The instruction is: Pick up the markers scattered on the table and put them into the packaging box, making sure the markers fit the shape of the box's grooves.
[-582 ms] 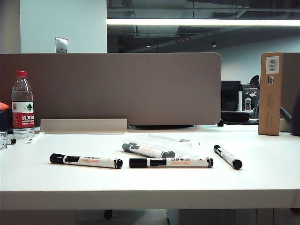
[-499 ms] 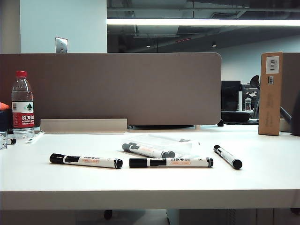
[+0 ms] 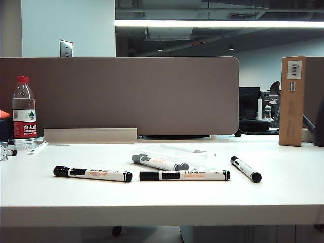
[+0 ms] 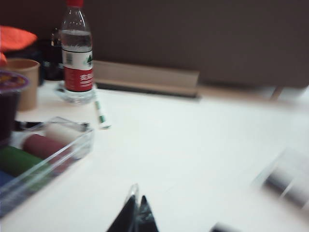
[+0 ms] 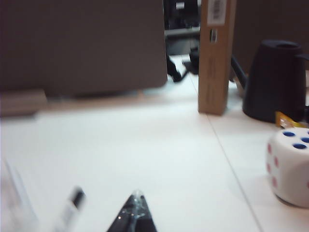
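The wide, smooth white table point(image 3: 162, 197) carries everything, and no arm shows in the exterior view, so the task looks to be at its very start with nothing yet picked up. Near the table's middle lies the flat, clear, colourless plastic packaging box point(image 3: 195, 154), hard to make out, with one grey-capped white marker point(image 3: 160, 162) lying at its near-left edge; whether it sits in a groove I cannot tell. In front of the box lie three more slim white-barrelled markers with black caps: one to the left point(image 3: 93, 173), one in the middle point(image 3: 184, 175), both lengthwise along the front, and a shorter-looking one angled off to the right point(image 3: 246, 169), well apart from the tray. The left gripper point(image 4: 135, 212) appears in its wrist view high over bare table, its dark fingers pressed together to a point; the right gripper point(image 5: 136, 212) looks the same, pinched shut on nothing. The next move probably calls for one arm to reach out, spread its fingers, and come down across a marker's barrel, then line the pen up with a groove.
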`<state>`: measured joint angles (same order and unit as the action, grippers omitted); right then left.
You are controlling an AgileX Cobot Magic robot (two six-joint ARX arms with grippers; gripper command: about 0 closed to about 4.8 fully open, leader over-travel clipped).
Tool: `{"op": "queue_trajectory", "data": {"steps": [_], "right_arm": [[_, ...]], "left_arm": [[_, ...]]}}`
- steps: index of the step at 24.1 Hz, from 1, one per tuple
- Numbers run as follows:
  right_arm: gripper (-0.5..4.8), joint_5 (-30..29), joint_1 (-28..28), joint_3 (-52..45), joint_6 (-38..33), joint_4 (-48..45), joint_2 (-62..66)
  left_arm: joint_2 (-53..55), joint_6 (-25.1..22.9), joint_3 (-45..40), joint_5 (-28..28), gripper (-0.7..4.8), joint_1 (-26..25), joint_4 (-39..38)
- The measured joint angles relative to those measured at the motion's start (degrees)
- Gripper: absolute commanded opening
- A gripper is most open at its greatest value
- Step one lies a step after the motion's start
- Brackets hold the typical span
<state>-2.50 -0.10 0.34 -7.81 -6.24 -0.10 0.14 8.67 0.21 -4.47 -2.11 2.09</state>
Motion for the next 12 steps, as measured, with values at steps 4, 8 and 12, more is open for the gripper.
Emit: {"op": "queue_trajectory", "data": {"steps": [4,8,12], "right_arm": [[-0.03,4.59,0.0,0.44,-16.79,-5.14,-0.02],[-0.04,4.17,0.04,7.56,-26.32,-0.68,2.97],[-0.04,2.67,0.04,13.79,-26.77,0.63,12.9]], "left_arm": [[0.02,16.06,0.17,-0.04,-0.04,0.0,4.04],[2.27,19.91,6.03,-4.17,-0.04,0.02,2.1],[10.93,19.23,13.9,-6.05,-0.04,0.04,-3.43]]}}
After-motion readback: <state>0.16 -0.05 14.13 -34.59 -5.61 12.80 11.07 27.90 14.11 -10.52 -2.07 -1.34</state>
